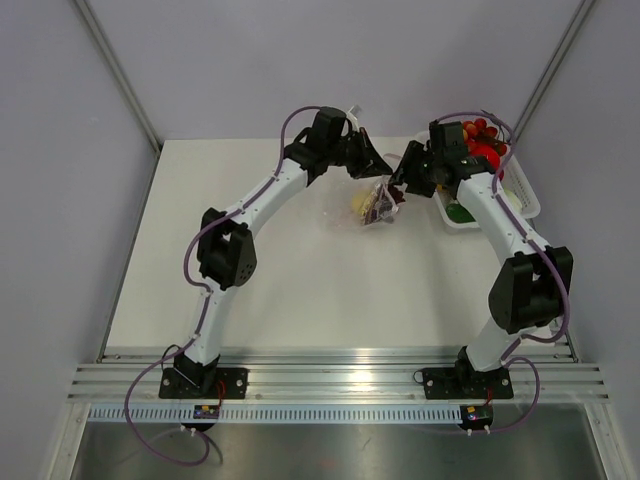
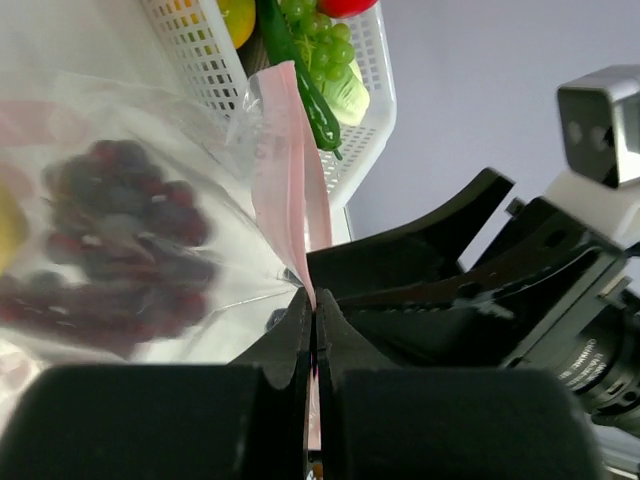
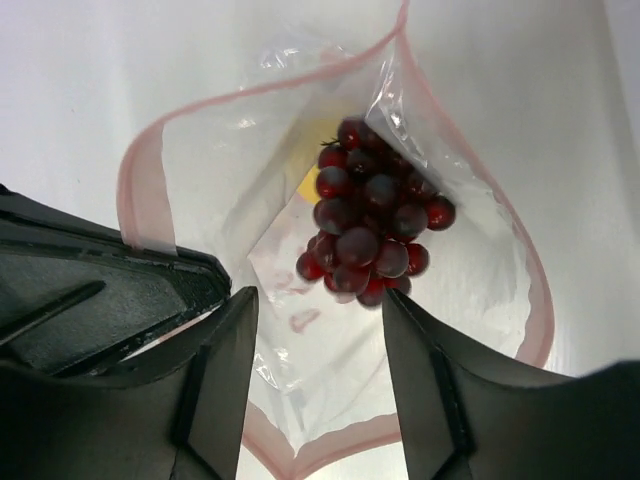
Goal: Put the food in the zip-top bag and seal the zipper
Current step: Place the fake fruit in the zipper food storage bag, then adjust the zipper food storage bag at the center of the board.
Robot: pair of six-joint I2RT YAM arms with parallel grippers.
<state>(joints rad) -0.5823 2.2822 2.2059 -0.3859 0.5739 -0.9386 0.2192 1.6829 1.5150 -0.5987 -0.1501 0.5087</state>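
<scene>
The clear zip-top bag (image 3: pixel 460 250) hangs with its mouth held wide, rimmed by the pinkish-red zipper (image 2: pixel 285 170). My left gripper (image 2: pixel 313 308) is shut on that zipper strip and holds the bag's edge up (image 1: pixel 372 165). Inside the bag lie a bunch of dark red grapes (image 3: pixel 370 215) and a yellow lemon (image 3: pixel 308 182). My right gripper (image 3: pixel 320 300) stands open right above the bag mouth, the grapes just beyond its fingertips and nothing between them. From above, the bag (image 1: pixel 378 205) sits between both grippers, the right gripper (image 1: pixel 402 185) beside it.
A white mesh basket (image 1: pixel 520 190) stands at the right, behind the right arm, holding red tomatoes (image 1: pixel 482 140). In the left wrist view it (image 2: pixel 200 50) holds green grapes (image 2: pixel 325 35) and a green vegetable (image 2: pixel 300 80). The left gripper's black finger (image 3: pixel 110 290) crosses the right wrist view.
</scene>
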